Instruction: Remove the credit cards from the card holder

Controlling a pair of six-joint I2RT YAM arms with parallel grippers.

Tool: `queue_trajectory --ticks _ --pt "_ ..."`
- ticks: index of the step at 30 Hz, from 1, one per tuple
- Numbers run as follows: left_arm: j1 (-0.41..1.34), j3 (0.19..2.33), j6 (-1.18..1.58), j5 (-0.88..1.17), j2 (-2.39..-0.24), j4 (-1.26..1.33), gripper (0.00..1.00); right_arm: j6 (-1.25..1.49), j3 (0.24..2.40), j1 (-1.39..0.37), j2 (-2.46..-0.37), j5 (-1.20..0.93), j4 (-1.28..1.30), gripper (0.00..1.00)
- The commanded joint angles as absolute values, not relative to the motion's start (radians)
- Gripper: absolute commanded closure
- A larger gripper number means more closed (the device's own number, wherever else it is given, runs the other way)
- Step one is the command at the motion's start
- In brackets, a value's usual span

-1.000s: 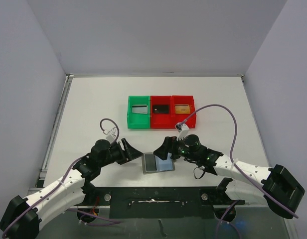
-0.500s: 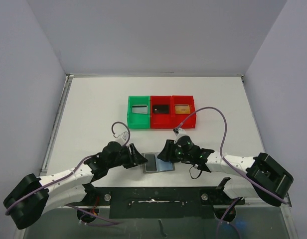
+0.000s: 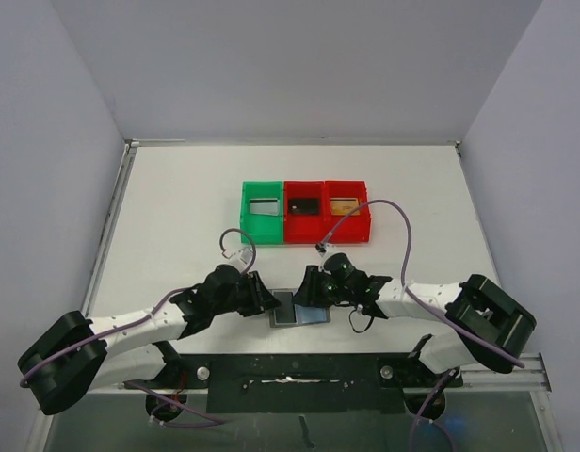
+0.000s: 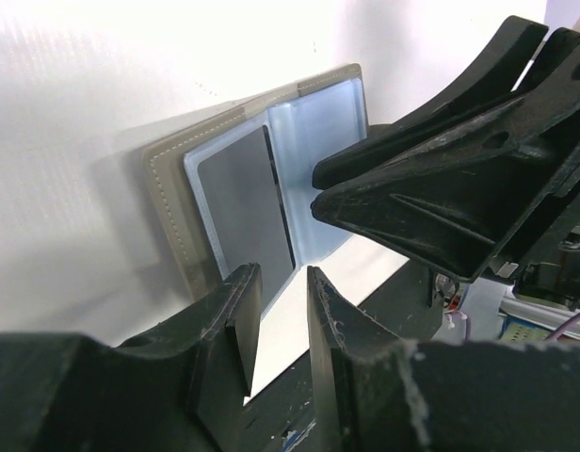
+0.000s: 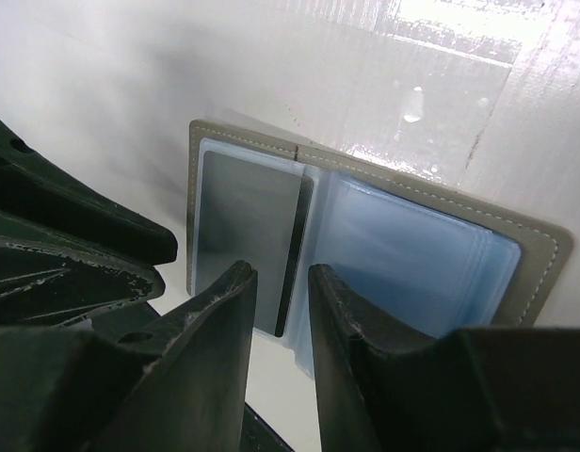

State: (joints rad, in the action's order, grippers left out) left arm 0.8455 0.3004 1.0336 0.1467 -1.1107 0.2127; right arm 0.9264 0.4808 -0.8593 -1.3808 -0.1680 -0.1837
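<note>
Right, the card holder (image 3: 314, 313) lies opened flat on the desk (image 3: 177, 207) close to the near edge, between the two arms. The left end effector (image 3: 269, 303) is at its left edge and the right end effector (image 3: 305, 288) is over its far side. On both, the jaws are drawn in to a narrow slot with nothing visibly between them, so no grip yet as far as I can see.

One dark card (image 4: 243, 207) sits in the left half, under a clear bluish sleeve. The right half is a stack of sleeves that look empty.

Handling, my read:
- The card is light, thin, stiff and slick. It won't crush, but it will slip in a shallow pinch.
- The holder is soft and light and will likely drag or lift with the card unless the other arm pins it.
- Take the card by whichever edge is exposed at the sleeve mouth and pull in plane. Pin the holder on its stitched rim (image 5: 384, 174), off the card.

Hard to make out:
- I can't tell which side the sleeve opens on, or how much card edge is free.
- From the top view the arms cover part of the holder, and its tab isn't visible.
- More cards could be tucked behind the sleeves, but I can't confirm that.

Far side, well apart: a green bin (image 3: 262, 233) and two red bins (image 3: 328, 233), each with a card inside. Their details are too small to read.
</note>
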Motion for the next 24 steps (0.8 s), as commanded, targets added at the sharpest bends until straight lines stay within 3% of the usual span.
queue_trajectory --ticks 1,7,10,16,24 --pt "0.854 0.347 0.999 0.112 -1.1 0.19 0.75 0.923 0.535 -0.87 -1.394 -0.178 -0.196 0.7" --pt "0.856 0.335 0.991 0.135 -1.136 0.224 0.77 0.922 0.547 -0.87 -1.433 -0.156 -0.163 0.72" --pt "0.865 0.335 0.987 0.122 -1.172 0.236 0.88 0.929 0.546 -0.87 -1.449 -0.153 -0.158 0.74" --pt "0.887 0.35 0.976 0.102 -1.239 0.225 0.99 0.94 0.546 -0.87 -1.45 -0.125 -0.127 0.76" --pt "0.897 0.356 0.975 0.078 -1.256 0.206 1.0 0.95 0.539 -0.868 -1.457 -0.134 -0.14 0.76"
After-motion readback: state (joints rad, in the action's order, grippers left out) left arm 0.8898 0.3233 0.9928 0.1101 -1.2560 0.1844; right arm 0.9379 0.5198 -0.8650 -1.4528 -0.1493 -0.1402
